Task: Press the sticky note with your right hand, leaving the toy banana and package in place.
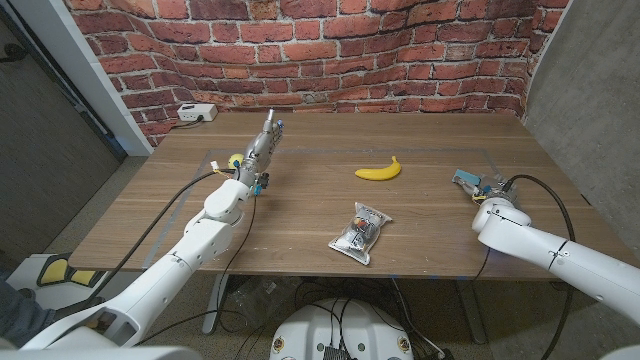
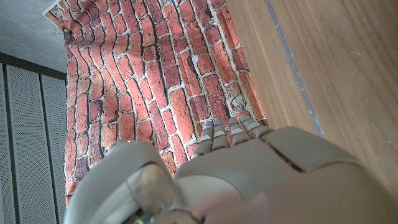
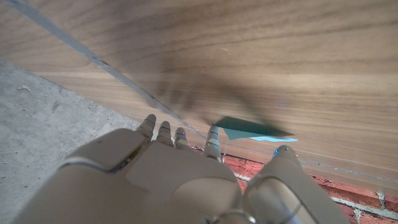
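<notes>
The brown wooden table [image 1: 300, 215], standing before a red brick wall [image 1: 320, 50], carries the crinkly clear plastic package [image 1: 360, 232] near its front edge and the yellow toy banana [image 1: 379, 171] at mid-table. The small blue sticky note [image 3: 252, 129] lies by the right edge, just ahead of the right hand [image 3: 180, 177], whose fingers are spread and empty. The note's raised corner could fold or skid under an off-centre press; the left hand [image 1: 262, 150] hangs empty, fingers extended, toward the back-left.
</notes>
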You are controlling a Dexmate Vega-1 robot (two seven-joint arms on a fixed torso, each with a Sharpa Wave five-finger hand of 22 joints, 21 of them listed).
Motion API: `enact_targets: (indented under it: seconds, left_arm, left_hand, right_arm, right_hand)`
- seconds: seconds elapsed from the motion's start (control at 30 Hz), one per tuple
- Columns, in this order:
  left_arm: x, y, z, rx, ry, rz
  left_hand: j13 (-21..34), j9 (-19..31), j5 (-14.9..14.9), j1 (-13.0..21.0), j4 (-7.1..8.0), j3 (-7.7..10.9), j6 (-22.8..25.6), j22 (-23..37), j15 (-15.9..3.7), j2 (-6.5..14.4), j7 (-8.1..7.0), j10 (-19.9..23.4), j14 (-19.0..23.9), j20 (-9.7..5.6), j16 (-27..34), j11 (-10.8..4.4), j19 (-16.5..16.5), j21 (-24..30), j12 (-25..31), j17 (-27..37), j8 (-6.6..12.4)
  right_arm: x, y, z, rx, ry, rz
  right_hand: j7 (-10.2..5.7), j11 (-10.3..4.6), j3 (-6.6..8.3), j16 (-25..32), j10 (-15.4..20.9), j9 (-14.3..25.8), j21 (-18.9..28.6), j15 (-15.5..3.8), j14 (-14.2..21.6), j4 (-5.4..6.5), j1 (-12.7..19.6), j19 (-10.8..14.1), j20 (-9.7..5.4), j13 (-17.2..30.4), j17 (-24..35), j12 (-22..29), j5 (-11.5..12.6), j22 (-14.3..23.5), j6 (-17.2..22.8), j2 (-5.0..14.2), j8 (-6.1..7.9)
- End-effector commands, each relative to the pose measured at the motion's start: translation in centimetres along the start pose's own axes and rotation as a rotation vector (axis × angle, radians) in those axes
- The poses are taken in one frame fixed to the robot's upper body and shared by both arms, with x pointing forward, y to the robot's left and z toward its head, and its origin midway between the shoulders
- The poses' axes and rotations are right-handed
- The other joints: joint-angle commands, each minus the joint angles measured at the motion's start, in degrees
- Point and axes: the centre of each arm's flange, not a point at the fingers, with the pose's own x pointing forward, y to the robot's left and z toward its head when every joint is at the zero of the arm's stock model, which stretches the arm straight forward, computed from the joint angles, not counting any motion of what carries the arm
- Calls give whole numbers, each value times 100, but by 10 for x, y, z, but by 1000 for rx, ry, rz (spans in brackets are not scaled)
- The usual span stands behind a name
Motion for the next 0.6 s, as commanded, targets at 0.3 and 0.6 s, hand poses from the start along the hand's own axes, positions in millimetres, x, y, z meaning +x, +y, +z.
enact_targets:
  seconds: [0.3,0.6]
  left_arm:
    - [-4,-1,-1,1,7,7]
    - [-9,1,2,12,5,4]
  left_hand:
    - [33,17,-37,12,-2,-61,26,32,-7,26,-5,13,22,37,-3,-11,-25,-13,-28,30,-2]
    - [33,17,-39,13,0,-65,31,32,-5,28,-7,15,22,39,-2,-9,-29,-14,-27,30,-1]
  right_arm:
    - [-1,-3,-4,8,-1,-11]
    - [-8,-8,1,32,-34,-35]
  right_hand:
    - [14,-27,14,19,-51,23,25,-33,-375,-25,-49,-365,19,22,21,53,-6,20,71,18,21]
    - [41,-29,7,19,-45,24,24,-32,-371,-29,-57,-368,12,22,22,55,-6,20,40,12,4]
